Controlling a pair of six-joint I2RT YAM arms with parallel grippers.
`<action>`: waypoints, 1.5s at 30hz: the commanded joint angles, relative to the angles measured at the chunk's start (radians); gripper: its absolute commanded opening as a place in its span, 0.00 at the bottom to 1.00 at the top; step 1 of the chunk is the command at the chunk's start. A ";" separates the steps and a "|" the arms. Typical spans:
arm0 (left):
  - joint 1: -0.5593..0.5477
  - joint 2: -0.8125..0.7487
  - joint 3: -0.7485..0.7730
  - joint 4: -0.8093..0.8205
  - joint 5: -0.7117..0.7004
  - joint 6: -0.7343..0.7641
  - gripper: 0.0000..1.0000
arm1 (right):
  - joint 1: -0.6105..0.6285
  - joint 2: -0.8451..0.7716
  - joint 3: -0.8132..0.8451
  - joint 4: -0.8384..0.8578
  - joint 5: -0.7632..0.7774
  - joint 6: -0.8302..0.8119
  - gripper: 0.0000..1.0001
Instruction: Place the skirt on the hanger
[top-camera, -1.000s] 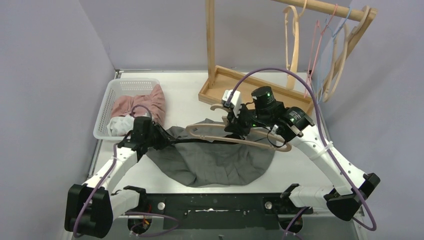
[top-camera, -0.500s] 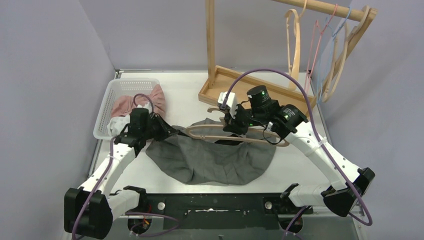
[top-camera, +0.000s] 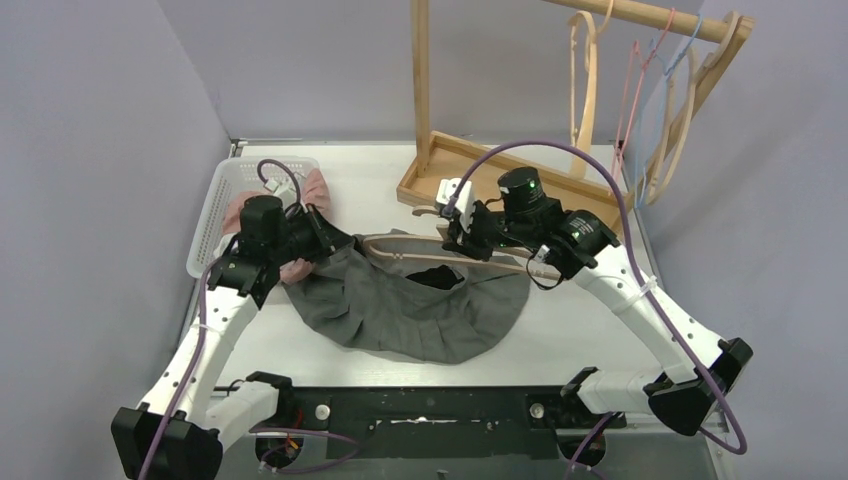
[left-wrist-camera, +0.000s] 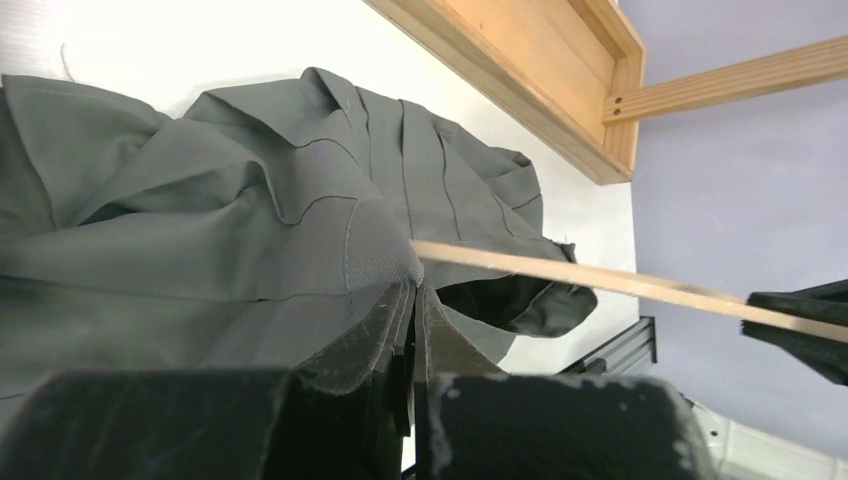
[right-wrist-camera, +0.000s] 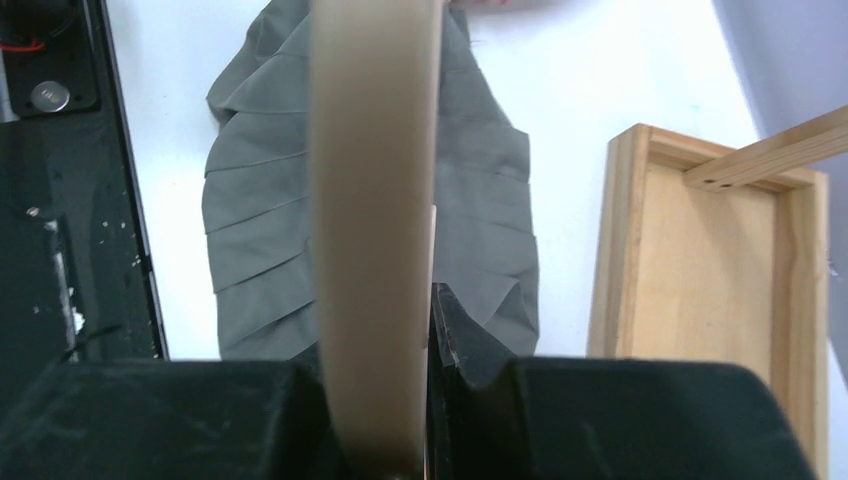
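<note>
Skirt (top-camera: 410, 310): grey and pleated, crumpled on the white table (top-camera: 590, 320) between the two arms, with its dark waist opening turned toward the far side
Left gripper (top-camera: 335, 244): fingers pressed together on a fold of the skirt's waist edge at its left end; the cloth is pinched between them and drawn up off the table there
Right gripper (top-camera: 462, 243): clamped on the hanger (right-wrist-camera: 372, 200) near its hook, with the wood filling the gap between the fingers
Hanger: pale wood, held roughly level over the skirt's far edge; its left arm reaches toward the left gripper and passes just beside the pinched fold; I cannot tell whether its tip is inside the opening
Basket (top-camera: 212, 215): white mesh at the far left holding pink and white cloth, just behind the left gripper's wrist
Rack (top-camera: 421, 90): wooden post and tray base at the far side, well apart from the skirt's near hem, with spare hangers (top-camera: 585, 90) on its rail at the upper right
</note>
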 joint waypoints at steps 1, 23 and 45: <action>-0.007 0.007 0.084 -0.064 0.007 0.090 0.00 | -0.006 -0.090 -0.015 0.160 0.019 -0.016 0.00; -0.010 0.013 0.122 0.040 0.326 0.092 0.00 | 0.014 -0.063 -0.110 0.320 0.071 0.040 0.00; -0.251 0.080 0.236 0.200 0.278 0.351 0.71 | 0.022 -0.238 -0.561 1.031 0.050 0.272 0.00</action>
